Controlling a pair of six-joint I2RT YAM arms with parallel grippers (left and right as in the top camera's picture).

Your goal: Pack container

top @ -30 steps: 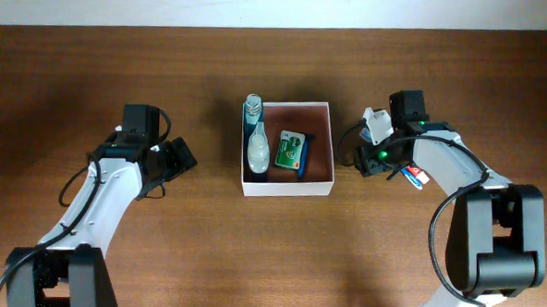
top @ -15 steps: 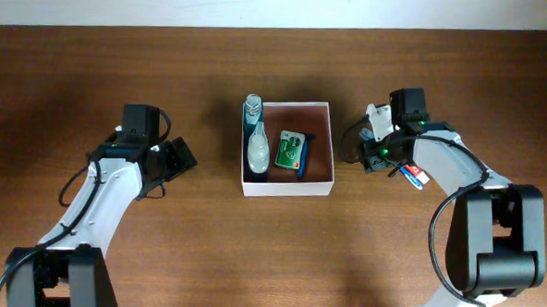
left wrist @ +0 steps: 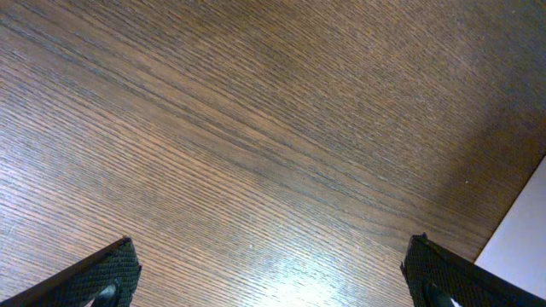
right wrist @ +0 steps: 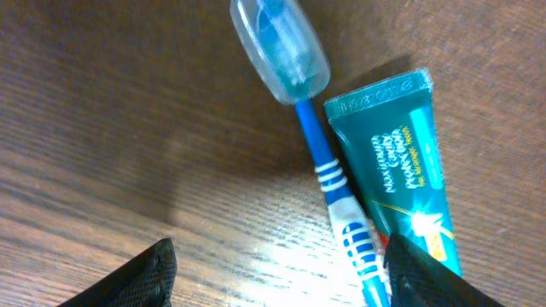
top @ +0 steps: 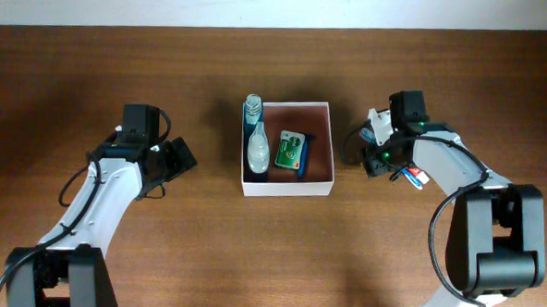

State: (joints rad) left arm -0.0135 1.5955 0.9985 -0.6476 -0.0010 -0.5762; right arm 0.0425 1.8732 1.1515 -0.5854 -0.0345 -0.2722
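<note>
While the step in hand appears to be the pickup of the next toiletry, the square, shallow, white-walled container with the pinkish-brown inside is sitting mid-way along the brown wooden counter. It is already carrying a clear plastic bottle, lying along the wall on the left arm's side, and a green printed packet, resting on a dark blue item. Right jaws: hovering over the counter just beside the container, on its right-arm side. They are standing fairly wide, with the black fingertips showing apart at the bottom of the wrist view, and they are gripping nothing and touching nothing visible. Beneath them a blue-handled toothbrush with a clear blue cap over its head is lying just beside a teal toothpaste tube; whether the two are touching cannot be told. Next move, as judged: the jaws are needing to centre over one item only, likely the thin handle, then drop and close across it without pinching the tube. The item would then go to the free floor of the container near the right-arm wall. Left jaws: standing fully wide, with the fingertips at the bottom corners of the wrist view. They are holding nothing, hanging over bare wood well apart from the container.
</note>
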